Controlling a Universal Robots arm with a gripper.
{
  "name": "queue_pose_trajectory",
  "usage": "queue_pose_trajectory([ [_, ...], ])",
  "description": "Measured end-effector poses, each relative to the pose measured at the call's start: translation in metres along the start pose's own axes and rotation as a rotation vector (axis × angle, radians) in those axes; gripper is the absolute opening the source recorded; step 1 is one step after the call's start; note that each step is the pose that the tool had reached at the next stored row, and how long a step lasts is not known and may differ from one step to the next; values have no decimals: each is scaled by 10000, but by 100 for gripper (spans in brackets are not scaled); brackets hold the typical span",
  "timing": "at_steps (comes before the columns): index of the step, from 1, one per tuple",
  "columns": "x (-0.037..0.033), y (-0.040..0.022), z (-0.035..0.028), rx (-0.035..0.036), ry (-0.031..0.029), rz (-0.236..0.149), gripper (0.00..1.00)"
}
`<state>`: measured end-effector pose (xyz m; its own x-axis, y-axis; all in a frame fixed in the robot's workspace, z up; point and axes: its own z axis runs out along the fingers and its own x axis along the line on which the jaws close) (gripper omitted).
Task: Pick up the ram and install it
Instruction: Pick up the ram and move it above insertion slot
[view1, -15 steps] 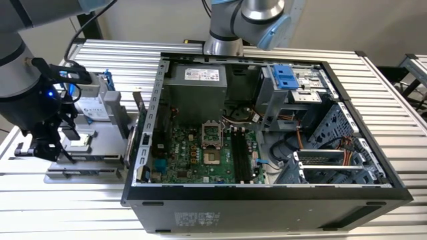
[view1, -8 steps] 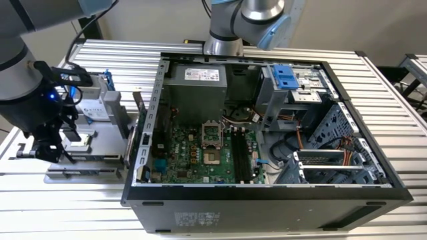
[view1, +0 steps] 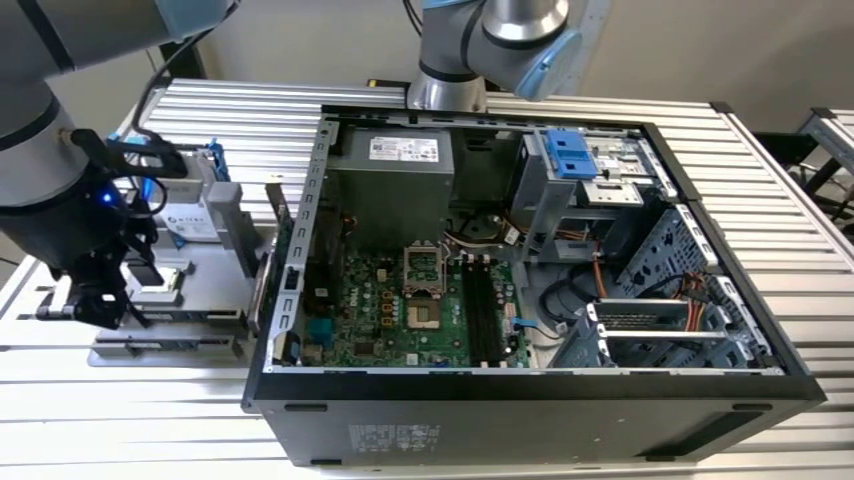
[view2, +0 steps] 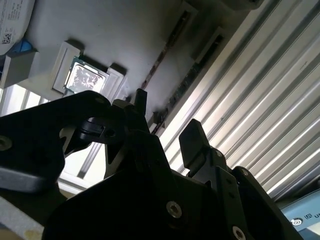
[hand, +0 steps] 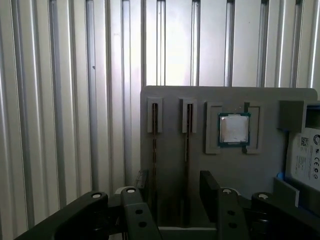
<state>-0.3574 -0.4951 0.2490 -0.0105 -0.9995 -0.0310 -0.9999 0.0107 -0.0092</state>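
Jaws spread wide, holding nothing, above ram (hand: 188, 145) edge-up in grey tray (hand: 170, 97), open slatted table (hand: 75, 100) beside

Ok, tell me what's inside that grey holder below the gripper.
The grey holder carries two ram sticks standing on edge in slots, a square processor chip and a labelled drive at its edge. The open gripper covers the sticks' near ends.

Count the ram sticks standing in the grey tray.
2. First long thin circuit-board ram stick stands edge-on in the flat grey tray; second ram stick beside it, nearer the square silver chip. Others may be hidden.
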Motion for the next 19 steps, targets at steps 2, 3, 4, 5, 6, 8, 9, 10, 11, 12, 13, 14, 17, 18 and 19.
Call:
queue_pose_trajectory([
  [2,6,0,20,2,-1,1,100],
  [3,9,1,29,1,-1,1,100],
  [4,13,1,37,0,0,1,100],
  [5,16,1,45,1,0,1,100],
  [6,19,0,53,1,-1,1,100],
  [8,25,1,68,-1,-1,1,100],
  [9,28,1,75,-1,-1,1,100],
  [10,30,1,82,-1,-1,1,100],
  [11,33,1,89,-1,-1,2,100],
  [12,34,1,97,-1,-2,1,100],
  [13,36,1,104,-3,-2,1,100],
  [14,38,1,111,-7,0,1,100],
  [17,46,1,145,-9,-1,1,100],
  [18,49,1,158,-10,-2,1,100],
  [19,52,1,168,-12,-1,1,100],
])
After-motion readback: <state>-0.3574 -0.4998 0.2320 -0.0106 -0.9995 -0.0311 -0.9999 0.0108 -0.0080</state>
